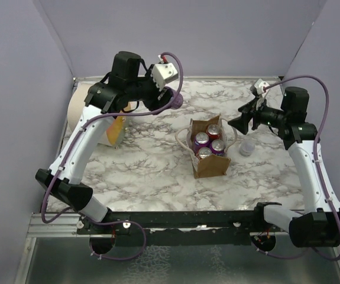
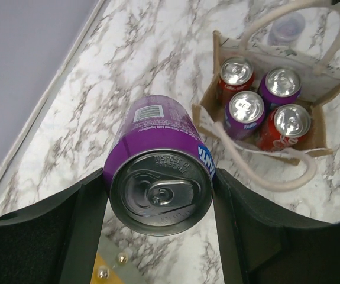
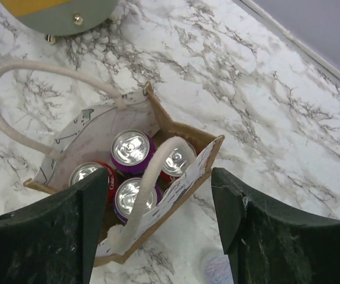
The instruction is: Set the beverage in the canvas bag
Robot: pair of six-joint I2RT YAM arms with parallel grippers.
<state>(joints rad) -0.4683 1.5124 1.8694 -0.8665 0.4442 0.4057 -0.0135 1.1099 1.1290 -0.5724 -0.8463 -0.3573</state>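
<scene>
The brown canvas bag with white looped handles stands mid-table and holds several cans, purple and red. It also shows in the left wrist view and the right wrist view. My left gripper is shut on a purple soda can, held in the air up and to the left of the bag; the can shows at the left gripper in the top view. My right gripper is open and empty, hovering just right of the bag.
A big cream cylinder with an orange face lies at the left behind the left arm. A small clear cup stands right of the bag. Purple walls close the table on three sides.
</scene>
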